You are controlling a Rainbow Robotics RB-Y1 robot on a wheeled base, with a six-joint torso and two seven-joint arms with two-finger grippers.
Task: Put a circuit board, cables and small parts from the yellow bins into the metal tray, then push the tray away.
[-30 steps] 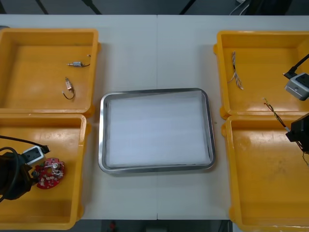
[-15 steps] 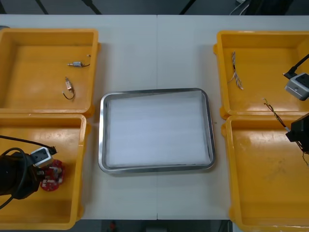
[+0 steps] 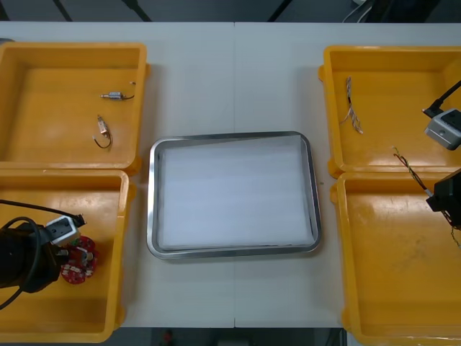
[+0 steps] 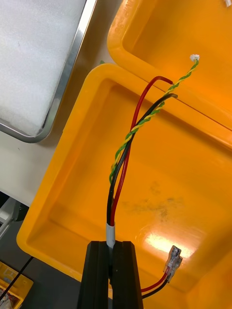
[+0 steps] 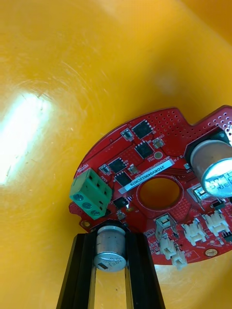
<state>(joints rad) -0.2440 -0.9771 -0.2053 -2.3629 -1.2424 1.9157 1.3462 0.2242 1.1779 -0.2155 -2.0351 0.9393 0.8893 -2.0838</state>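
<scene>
gripping half-hidden circuit board: left end effector; cables: right end effector

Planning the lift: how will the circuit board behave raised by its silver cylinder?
Probably stiff: the circuit board is one flat disc. It may tilt, since the left gripper clamps only the silver cylinder at its rim. That part looks fragile under side load. The right gripper holds cables over a yellow bin.

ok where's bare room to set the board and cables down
The metal tray is bare inside; so is the table beyond it, between the far left bin and far right bin. Crowded: the near left bin, where the left gripper grips the circuit board, and the near right bin under the right gripper's cables.
</scene>
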